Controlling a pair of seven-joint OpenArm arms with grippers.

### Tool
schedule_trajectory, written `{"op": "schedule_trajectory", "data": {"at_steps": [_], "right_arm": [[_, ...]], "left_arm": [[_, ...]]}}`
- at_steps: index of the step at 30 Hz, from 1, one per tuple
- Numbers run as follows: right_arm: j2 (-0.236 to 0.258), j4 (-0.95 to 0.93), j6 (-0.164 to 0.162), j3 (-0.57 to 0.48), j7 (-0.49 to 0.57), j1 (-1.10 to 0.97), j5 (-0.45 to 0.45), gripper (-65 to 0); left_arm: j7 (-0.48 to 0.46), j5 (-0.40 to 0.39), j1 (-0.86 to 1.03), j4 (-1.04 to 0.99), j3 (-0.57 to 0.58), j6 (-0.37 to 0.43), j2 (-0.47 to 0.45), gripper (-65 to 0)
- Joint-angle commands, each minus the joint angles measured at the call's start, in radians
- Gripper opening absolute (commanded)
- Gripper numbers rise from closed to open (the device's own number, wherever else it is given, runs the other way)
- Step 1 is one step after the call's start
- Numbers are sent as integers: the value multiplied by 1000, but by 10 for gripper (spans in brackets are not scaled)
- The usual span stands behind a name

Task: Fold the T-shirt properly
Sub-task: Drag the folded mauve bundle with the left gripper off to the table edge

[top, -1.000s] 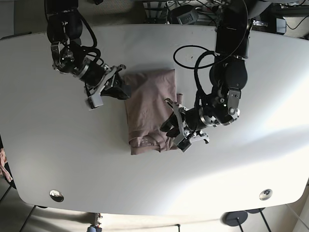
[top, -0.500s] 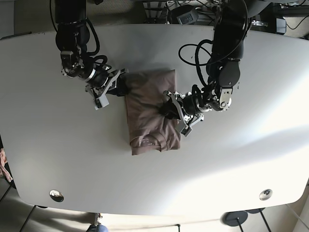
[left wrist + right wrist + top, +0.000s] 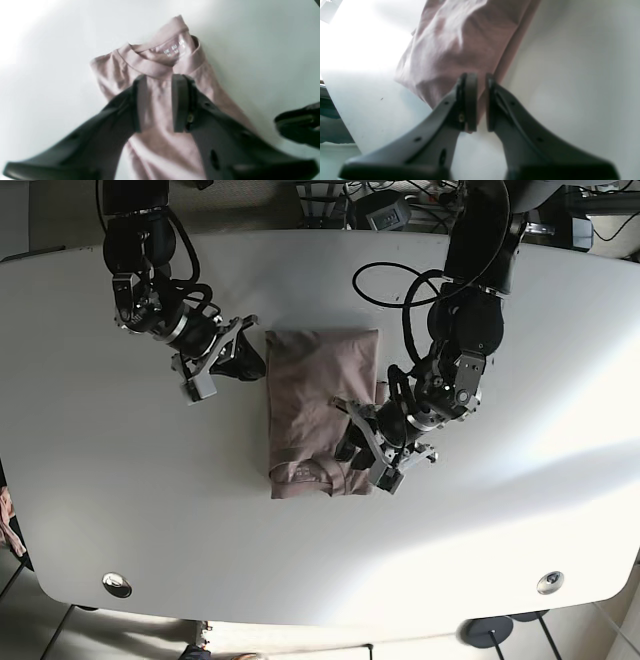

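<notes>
1. Between the two pincers, on the white worktop (image 3: 120, 510): T-shirt (image 3: 320, 410), dusty pink, already folded into a narrow rectangle, collar end nearest the camera in the base view.
2. Left pincer (image 3: 366, 452): spread apart, holding nothing, hovering over the collar-end side edge of the shirt; through its wrist view, cloth visible in the gap between the fingers (image 3: 180, 102), collar (image 3: 152, 66) just beyond the tips.
3. Right pincer (image 3: 228, 363): nearly closed, only a narrow gap left; far corner of the shirt just ahead of its tips. Wrist view: a sliver of cloth edge at the tips, but cannot tell whether anything is truly pinched.
4. Handling, as a judgement: light, limp, thin knit; no stiffness, so prone to sag, slide and wrinkle when lifted. Layered folds likely to slip apart unless all layers are pinched together. Best hold probably at the corners or along the doubled side edges, not mid-panel.
5. Writing: size print (image 3: 173, 48) inside the neckband, pale letters, seemingly "UK EU US" with sizes beneath; too blurred for certainty. No brand legible.
</notes>
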Motion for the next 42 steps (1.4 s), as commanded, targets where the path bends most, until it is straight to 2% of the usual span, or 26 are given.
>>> {"op": "schedule_trajectory", "data": {"at_steps": [1,4,6,7,11,14,17,18,21,24,27,29,36,42], "right_arm": [[9,20,4,61,24,12,20,-599],[8,17,4,151,-33,38,21,-599],[8,17,4,208,-57,49,21,-599],[8,17,6,235,-60,58,21,-599],[15,17,6,257,-62,63,20,-599],[9,17,6,257,-62,63,20,-599],[8,17,6,255,-62,61,21,-599],[6,17,6,254,-62,61,21,-599],[6,18,6,252,-62,61,21,-599],[6,21,6,252,-62,63,21,-599],[6,21,6,252,-62,63,21,-599],[6,21,6,252,-62,61,21,-599],[6,24,6,252,-62,57,21,-599],[6,52,6,252,-62,55,21,-599]], "left_arm": [[-34,-18,-13,33,21,106,28,-385],[-63,-16,24,42,43,297,54,-303],[-133,-14,44,34,115,351,46,-290],[-181,13,52,27,158,391,36,-287],[-252,137,52,-64,270,412,34,-286],[-304,141,47,-208,271,412,36,-278],[-319,142,45,-335,276,408,28,-201],[-318,144,47,-346,276,400,22,-201],[-315,137,50,-348,265,236,-98,-203],[-210,139,71,-348,100,64,-195,-206],[-163,145,81,-346,-54,-100,-273,-206],[-147,145,81,-346,-129,-201,-363,-206],[-167,145,99,-404,-167,-267,-655,-206],[-373,142,94,-682,-167,-333,-807,-206]]}}
